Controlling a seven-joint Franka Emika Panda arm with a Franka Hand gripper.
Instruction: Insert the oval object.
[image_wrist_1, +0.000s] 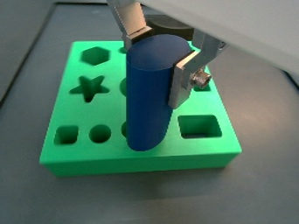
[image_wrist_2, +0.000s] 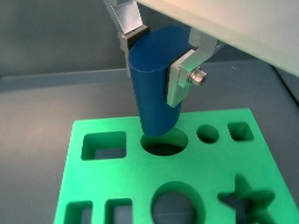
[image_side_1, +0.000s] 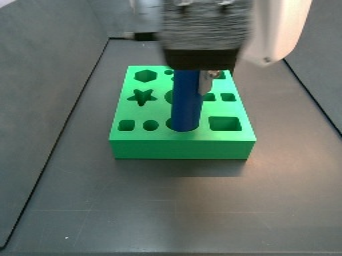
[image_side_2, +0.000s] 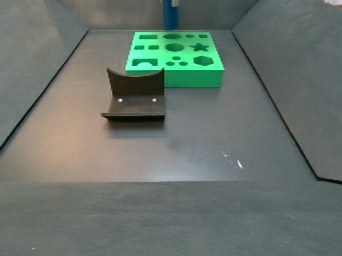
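Observation:
The oval object is a tall blue peg (image_wrist_1: 152, 96), also seen in a wrist view (image_wrist_2: 156, 87) and a side view (image_side_1: 189, 100). My gripper (image_wrist_1: 162, 54) is shut on its upper end, silver fingers (image_wrist_2: 184, 73) on both sides. The peg stands upright over the green block (image_wrist_1: 140, 156), its lower end at an oval hole (image_wrist_2: 166, 144) in the block's top; how deep it sits is hidden. In a side view only a sliver of the peg (image_side_2: 171, 12) shows above the green block (image_side_2: 177, 72) at the far end of the floor.
The green block's top has other cutouts: a star (image_wrist_1: 87, 87), a hexagon (image_wrist_1: 94, 55), a square (image_wrist_1: 198, 128), a large circle (image_wrist_2: 177, 201). The dark fixture (image_side_2: 134, 97) stands on the grey floor near the block. Dark walls enclose the floor.

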